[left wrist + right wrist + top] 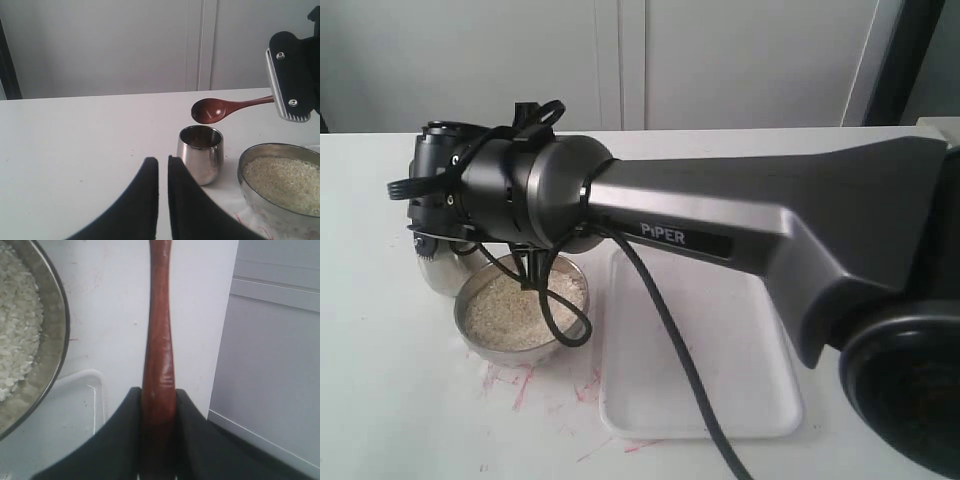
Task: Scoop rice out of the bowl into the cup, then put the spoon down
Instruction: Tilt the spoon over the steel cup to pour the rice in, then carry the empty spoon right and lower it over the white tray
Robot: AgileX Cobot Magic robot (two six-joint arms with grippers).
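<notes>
Lettering on the right arm (663, 234) reads "PIPER". The right gripper (159, 395) is clenched on the handle of the spoon (210, 110), whose scoop hangs just above the cup (201, 155); whether the scoop is loaded cannot be told. The left gripper (162, 167), near the cup, is empty, its fingers almost touching. The bowl (248, 165) of rice (285, 182) stands just beside the cup, with a white tray (760, 400) beyond it. A black cable (549, 305) loops across the bowl.

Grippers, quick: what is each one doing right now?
Left gripper: jaws closed, holding nothing.
Right gripper: jaws closed on the spoon handle.
</notes>
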